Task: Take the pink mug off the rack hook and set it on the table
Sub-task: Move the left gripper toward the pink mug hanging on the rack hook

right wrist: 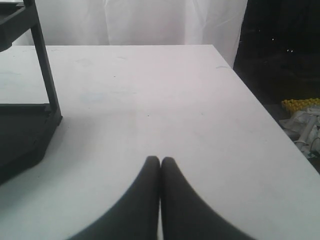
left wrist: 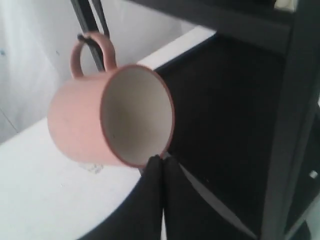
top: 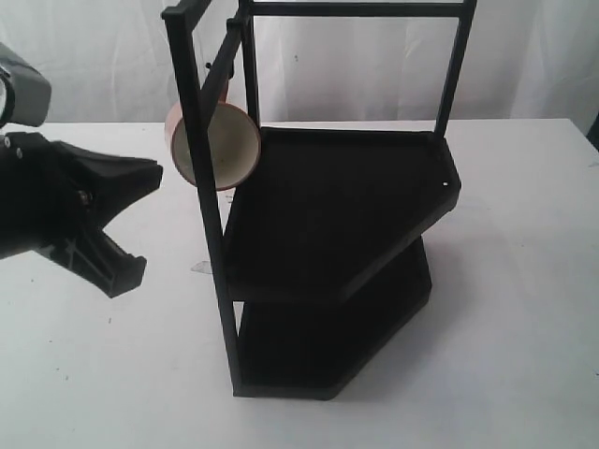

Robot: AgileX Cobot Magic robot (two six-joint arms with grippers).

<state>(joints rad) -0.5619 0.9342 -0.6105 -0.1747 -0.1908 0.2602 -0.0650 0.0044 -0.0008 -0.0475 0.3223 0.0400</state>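
Observation:
The pink mug (top: 227,147) hangs by its loop handle on the rack hook (left wrist: 83,37) at the upper left of the black rack (top: 328,201). Its cream inside faces outward. In the left wrist view the mug (left wrist: 75,125) fills the middle, its handle looped over the thin black peg. My left gripper (left wrist: 161,159) is shut and holds nothing, its tips right at the mug's lower rim. In the exterior view this gripper (top: 150,176) sits just left of the mug. My right gripper (right wrist: 160,160) is shut and empty over the white table (right wrist: 150,90); the exterior view does not show it.
The rack's two angular black shelves (top: 328,346) stand mid-table, with an upright post (top: 201,187) crossing in front of the mug. The table's right edge (right wrist: 260,105) drops to a dark floor with clutter. A white curtain hangs behind.

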